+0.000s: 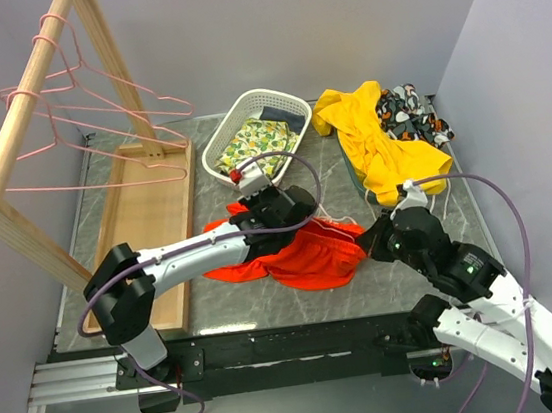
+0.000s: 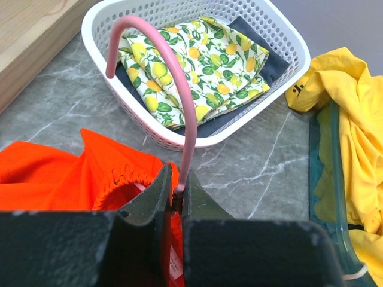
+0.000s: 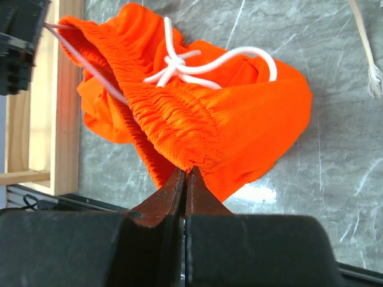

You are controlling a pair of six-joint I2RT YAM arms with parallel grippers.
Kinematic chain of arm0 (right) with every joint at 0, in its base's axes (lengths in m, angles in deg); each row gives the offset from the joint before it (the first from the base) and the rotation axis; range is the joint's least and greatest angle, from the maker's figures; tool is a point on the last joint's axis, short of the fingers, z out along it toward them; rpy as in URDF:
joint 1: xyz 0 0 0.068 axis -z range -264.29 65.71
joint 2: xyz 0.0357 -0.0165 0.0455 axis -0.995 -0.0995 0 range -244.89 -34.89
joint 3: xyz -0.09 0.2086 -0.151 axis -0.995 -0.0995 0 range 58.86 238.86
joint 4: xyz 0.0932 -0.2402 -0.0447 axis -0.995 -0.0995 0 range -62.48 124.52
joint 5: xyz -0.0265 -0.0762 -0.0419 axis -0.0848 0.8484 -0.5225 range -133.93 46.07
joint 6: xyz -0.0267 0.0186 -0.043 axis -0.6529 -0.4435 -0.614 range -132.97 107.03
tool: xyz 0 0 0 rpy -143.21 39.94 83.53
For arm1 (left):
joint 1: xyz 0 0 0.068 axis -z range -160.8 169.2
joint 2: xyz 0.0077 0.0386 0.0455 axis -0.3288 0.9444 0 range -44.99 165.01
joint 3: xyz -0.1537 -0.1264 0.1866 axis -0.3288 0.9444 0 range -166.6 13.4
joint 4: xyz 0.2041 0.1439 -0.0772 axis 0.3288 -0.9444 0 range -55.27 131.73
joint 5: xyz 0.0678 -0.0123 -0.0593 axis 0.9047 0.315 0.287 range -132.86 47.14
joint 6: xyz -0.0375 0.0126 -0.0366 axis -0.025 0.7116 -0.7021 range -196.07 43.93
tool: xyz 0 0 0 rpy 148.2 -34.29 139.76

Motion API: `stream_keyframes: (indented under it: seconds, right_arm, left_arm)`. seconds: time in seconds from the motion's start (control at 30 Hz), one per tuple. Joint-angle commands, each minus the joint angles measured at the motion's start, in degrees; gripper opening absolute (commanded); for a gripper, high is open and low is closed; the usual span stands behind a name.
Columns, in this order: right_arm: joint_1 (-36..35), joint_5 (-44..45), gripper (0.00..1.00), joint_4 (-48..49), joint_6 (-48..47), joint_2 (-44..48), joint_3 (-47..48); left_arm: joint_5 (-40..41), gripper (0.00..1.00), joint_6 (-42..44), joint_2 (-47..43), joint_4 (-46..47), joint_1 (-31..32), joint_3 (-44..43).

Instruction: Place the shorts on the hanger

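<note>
Your left end effector point(image 2: 177, 190) grips the hanger point(image 2: 185, 101) by its neck; your right end effector point(image 3: 184, 179) pinches the shorts point(image 3: 227, 125) at the waistband, on the desk point(image 3: 335, 119). Tug unevenly and the wire, seemingly inside, could slip out.

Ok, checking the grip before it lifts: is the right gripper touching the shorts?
Touching. The right wrist view shows the right gripper pinched shut on the shorts at the waistband.
</note>
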Motion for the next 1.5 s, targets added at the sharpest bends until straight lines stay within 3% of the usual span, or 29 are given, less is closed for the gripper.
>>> stream_keyframes:
  seconds: [0.0,0.27,0.47,0.8,1.03,1.13,1.23,1.37,1.47]
  right_arm:
    - [-0.3,1.4,0.00,-3.1,0.3,-1.5,6.1]
    - [-0.8,-1.4,0.00,2.6,0.3,-8.9,11.0]
    - [-0.8,0.9,0.00,4.5,-1.2,-14.1,13.4]
    - [-0.8,2.7,0.00,1.3,-6.1,-18.2,27.9]
    - [-0.7,-2.6,0.00,-0.9,-12.6,-18.3,41.0]
    - [-0.7,-6.4,0.07,-1.7,-15.0,-17.8,45.1]
    - [-0.7,-9.2,0.04,-5.5,-16.1,-18.4,50.0]
    - [-0.7,-5.7,0.05,-8.5,-16.7,-15.9,51.7]
    - [-0.7,-4.0,0.05,-8.8,-18.5,-14.9,50.7]
  left_arm:
    - [0.1,0.01,-2.3,3.1,-4.2,-1.5,-0.1]
    - [-1.1,0.01,2.6,1.3,-2.0,0.8,-2.8]
    - [-6.2,0.01,15.2,-3.6,4.0,2.8,-3.3]
    - [-8.6,0.01,25.8,-9.5,3.4,6.1,-10.3]
    - [-7.9,0.01,34.8,-8.9,-3.0,9.3,-25.9]
    - [-6.5,0.01,38.4,-7.0,-7.2,10.8,-33.4]
    - [-3.1,0.01,41.7,-4.7,-10.1,11.5,-38.9]
    - [-2.7,0.01,45.1,-4.2,-9.9,11.5,-39.5]
    - [-5.9,0.01,48.3,-7.8,-2.4,11.6,-33.3]
